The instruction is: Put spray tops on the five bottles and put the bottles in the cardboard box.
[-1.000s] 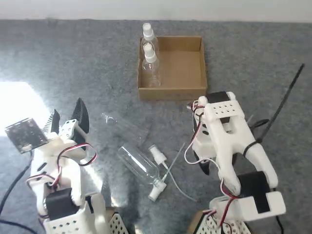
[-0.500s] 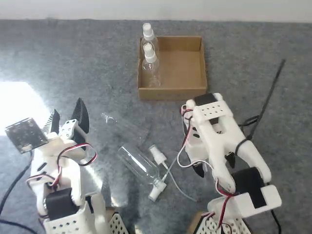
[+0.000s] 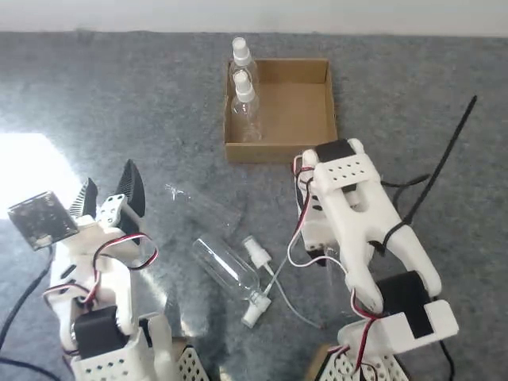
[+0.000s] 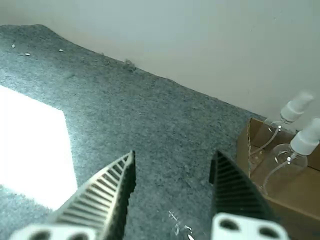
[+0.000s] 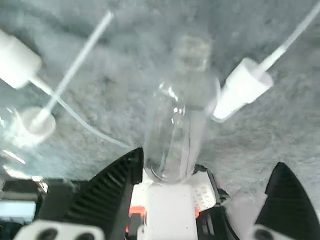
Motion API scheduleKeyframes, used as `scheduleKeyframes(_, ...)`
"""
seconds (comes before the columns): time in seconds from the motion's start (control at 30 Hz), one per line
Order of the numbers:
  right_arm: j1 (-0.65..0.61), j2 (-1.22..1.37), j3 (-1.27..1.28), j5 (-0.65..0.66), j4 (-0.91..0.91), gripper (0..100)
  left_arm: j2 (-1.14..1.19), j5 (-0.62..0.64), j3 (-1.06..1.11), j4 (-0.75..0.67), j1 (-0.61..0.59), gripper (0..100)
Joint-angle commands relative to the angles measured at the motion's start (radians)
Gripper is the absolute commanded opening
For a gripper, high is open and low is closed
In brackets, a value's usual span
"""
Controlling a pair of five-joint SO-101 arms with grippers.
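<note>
now on the left, we see our left gripper (image 4: 174, 160) part open over the grey mat (image 3: 95, 103). two uncapped bottles (image 3: 226, 266) and loose spray tops (image 3: 255, 251) lie mid-table. two capped bottles (image 3: 246, 111) sit in the cardboard box (image 3: 278, 149). our right gripper (image 5: 207, 162) gapes around a bare bottle (image 5: 175, 135), not pinching it.

Standing along the left wall of the cardboard box (image 3: 295, 111): two topped bottles (image 3: 245, 109). Lying in front of the box, leftward: two bare bottles (image 3: 226, 266), spray tops (image 3: 258, 252) just beside.

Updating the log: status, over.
Left gripper part open. Right gripper open, uncapped bottle between jaws. Two capped bottles in cardboard box. Loose spray tops alongside.
</note>
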Motion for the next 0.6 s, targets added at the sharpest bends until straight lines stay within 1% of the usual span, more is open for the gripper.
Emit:
scheduleKeyframes(0.0, -0.022, 0.11, -0.124, -0.031, 0.039, 35.4, -0.008, 0.005, -0.019, -0.012, -0.003, 22)
scheduleKeyframes(0.17, -0.013, 0.286, -0.239, -0.032, 0.041, 35.4, -0.008, 0.005, -0.019, -0.012, -0.003, 22)
scheduleKeyframes(0.33, -0.016, 0.415, -0.295, -0.032, 0.038, 35.3, -0.008, 0.005, -0.019, -0.012, -0.003, 22)
scheduleKeyframes(0.4, -0.013, 0.458, -0.318, -0.031, 0.038, 32.7, -0.008, 0.005, -0.019, -0.012, -0.003, 22)
scheduleKeyframes(0.5, -0.004, 0.51, -0.344, -0.025, 0.036, 25.8, -0.008, 0.005, -0.019, -0.012, -0.003, 22)
scheduleKeyframes(0.57, -0.002, 0.541, -0.359, -0.023, 0.036, 23.4, -0.008, 0.005, -0.019, -0.012, -0.003, 22)
